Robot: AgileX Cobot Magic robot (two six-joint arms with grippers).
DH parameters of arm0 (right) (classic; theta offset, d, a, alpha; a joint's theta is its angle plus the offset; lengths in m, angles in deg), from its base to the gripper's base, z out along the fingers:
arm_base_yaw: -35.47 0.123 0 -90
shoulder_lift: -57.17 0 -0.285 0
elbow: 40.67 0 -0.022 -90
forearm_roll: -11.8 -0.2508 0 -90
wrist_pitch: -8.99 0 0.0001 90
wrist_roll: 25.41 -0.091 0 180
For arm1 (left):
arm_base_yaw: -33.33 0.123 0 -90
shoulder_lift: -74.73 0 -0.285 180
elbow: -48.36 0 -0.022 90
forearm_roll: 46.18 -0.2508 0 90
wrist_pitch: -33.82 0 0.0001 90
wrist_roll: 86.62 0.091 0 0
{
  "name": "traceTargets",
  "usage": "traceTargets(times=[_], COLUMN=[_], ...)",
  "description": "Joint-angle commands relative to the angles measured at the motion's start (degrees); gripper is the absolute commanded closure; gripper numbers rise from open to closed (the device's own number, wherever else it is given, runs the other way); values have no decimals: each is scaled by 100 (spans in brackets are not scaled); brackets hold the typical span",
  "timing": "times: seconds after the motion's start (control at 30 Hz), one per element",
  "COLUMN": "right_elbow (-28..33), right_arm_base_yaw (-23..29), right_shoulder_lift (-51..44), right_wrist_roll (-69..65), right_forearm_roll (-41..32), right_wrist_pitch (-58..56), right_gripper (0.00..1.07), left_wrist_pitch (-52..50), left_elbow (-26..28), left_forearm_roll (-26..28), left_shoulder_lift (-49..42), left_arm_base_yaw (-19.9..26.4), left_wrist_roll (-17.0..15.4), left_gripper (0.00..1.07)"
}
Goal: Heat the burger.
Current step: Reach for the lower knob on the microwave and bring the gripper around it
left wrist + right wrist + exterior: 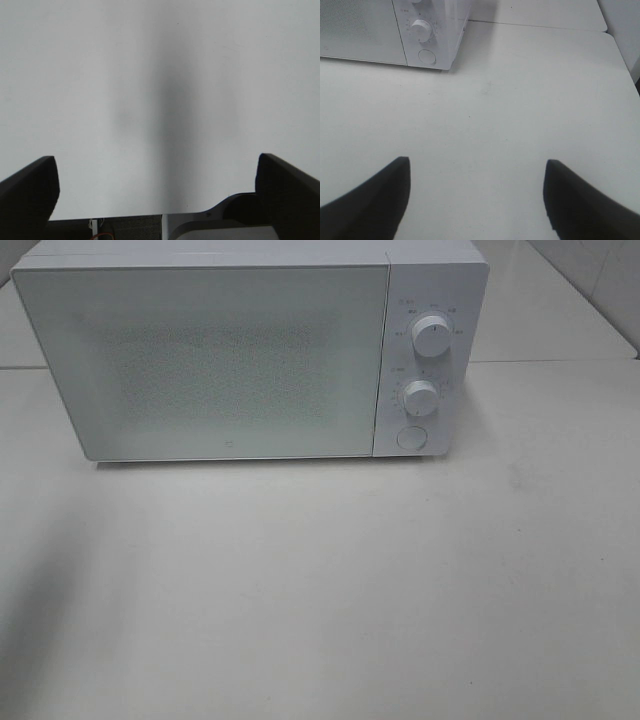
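Burger not visible in any view; whereabouts cannot be told.

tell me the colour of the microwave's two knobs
Both knobs are white, matching the microwave; they show best in the exterior high view.

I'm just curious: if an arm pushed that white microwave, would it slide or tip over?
Tipping seems unlikely: the microwave is a wide, low box sitting flat on the table. It looks bulky, so probably too heavy for a light nudge. Its round knobs would likely turn rather than give a hold.
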Motion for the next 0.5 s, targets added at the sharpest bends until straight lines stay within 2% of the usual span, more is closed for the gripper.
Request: traceTargets(times=[0.03, 0.07, 0.2, 0.23, 0.5], right_elbow=[17, 17, 17, 17, 17], right_arm_base_yaw=[-17, -17, -17, -17, -17], right_shoulder_lift=[-155, -155, -155, -155, -155], right_wrist_roll=[0, 0, 0, 0, 0], right_forearm_roll=[29, 29, 29, 29, 29], right_wrist_pitch=[97, 97, 97, 97, 97], right_gripper=[34, 34, 34, 34, 34], left_wrist_pitch=[120, 166, 195, 195, 120], left_elbow=[-407, -676, -1020, -1220, -1788], left_forearm_roll=[29, 29, 29, 34, 29], left_shoulder_lift=[-521, -877, -1358, -1730, -3209], left_arm_base_yaw=[63, 63, 63, 63, 63], left_wrist_roll=[-11, -11, -11, -11, 11], left_gripper=[6, 6, 6, 6, 6])
